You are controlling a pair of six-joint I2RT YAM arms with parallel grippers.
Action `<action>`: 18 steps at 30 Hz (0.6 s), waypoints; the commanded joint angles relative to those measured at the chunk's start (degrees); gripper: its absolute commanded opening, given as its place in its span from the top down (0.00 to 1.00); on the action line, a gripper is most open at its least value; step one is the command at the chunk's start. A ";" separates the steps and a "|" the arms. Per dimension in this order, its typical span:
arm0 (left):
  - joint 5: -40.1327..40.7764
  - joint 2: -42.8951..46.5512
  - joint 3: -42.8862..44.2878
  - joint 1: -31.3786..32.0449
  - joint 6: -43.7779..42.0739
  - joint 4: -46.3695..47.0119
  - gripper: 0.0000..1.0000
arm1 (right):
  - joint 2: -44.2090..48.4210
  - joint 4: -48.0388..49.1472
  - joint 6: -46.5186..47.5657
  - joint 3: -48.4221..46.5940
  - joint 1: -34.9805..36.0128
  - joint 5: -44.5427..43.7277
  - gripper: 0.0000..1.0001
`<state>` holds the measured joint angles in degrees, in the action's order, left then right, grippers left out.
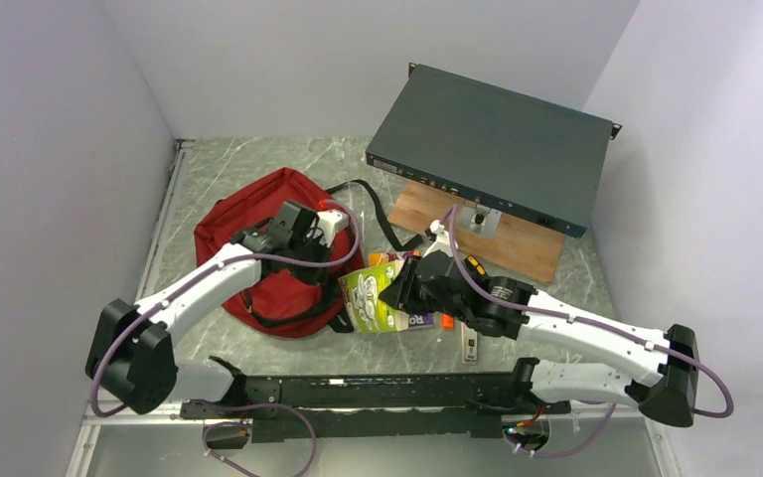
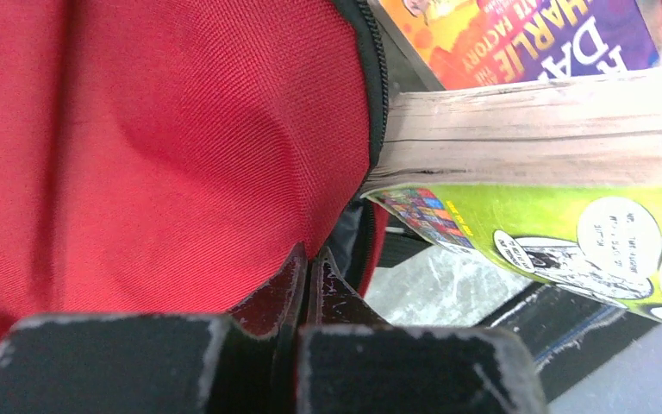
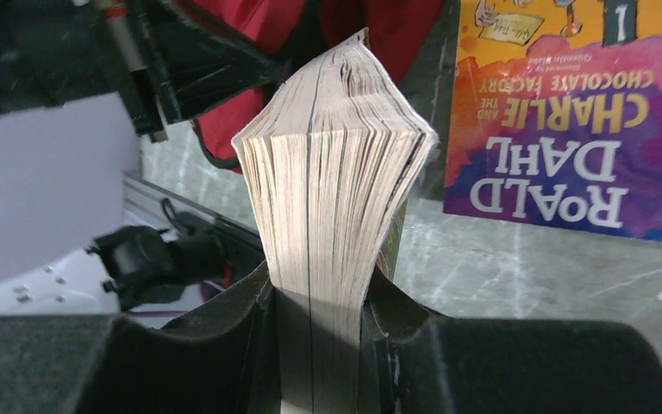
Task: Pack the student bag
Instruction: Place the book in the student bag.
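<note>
Closest in, the left gripper (image 2: 310,263) has its jaws pressed together at the zipped edge of the student bag (image 1: 253,211); I cannot tell whether cloth is nipped between them. The bag lies at the left, its opening seemingly facing right. Touching that edge is the green book (image 1: 366,295), its long axis aimed leftward at the bag and its pages clamped in the right gripper (image 3: 317,297). That arm must push it in. Another book (image 3: 560,129) lies flat beyond.

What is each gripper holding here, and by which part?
Right gripper clamps the green-covered paperback across its covers at one edge. Left gripper is shut against the red backpack near its zip; whether it pinches fabric cannot be told.
</note>
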<state>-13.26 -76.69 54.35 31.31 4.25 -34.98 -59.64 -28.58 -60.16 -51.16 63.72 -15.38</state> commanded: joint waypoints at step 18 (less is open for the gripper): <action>15.21 21.16 7.49 -0.23 -7.95 4.64 1.00 | -9.82 35.01 -33.66 0.49 -5.43 4.50 1.00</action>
<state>2.46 -56.58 57.36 31.16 -1.21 -32.45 -64.47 -9.41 -86.35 -47.05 59.48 -8.99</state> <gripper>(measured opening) 0.013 0.291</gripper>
